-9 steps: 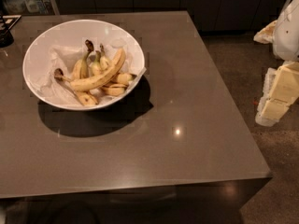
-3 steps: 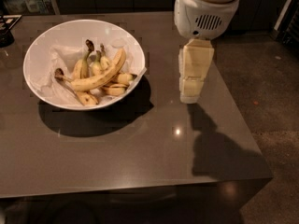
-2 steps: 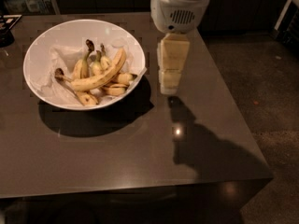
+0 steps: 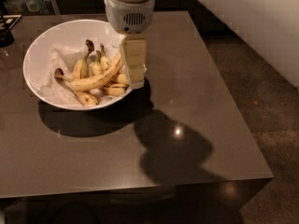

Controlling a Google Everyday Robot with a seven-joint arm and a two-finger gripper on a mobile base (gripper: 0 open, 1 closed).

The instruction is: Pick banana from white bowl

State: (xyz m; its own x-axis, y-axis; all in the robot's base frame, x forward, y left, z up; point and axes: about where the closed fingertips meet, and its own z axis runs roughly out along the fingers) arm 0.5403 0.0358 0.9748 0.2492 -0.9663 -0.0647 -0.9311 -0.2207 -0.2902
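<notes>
The white bowl [image 4: 39, 55] sits on the dark table at the back left, lined with crumpled white paper. Inside lie several yellow bananas. The longest banana [image 4: 91, 81] lies across the middle, its dark stem end at the left and its right end hidden behind my gripper. My gripper [image 4: 135, 80] hangs down from the white wrist over the bowl's right rim, its cream fingers pointing down just right of the bananas.
The dark brown table [image 4: 187, 101] reaches to its right and front edges, with grey floor beyond on the right. A dark object [image 4: 5, 31] stands at the far left edge. My white arm runs across the top right.
My arm has swung left across the table from the right side, and the gripper now hangs over the bowl's right rim. The bananas have not moved.
</notes>
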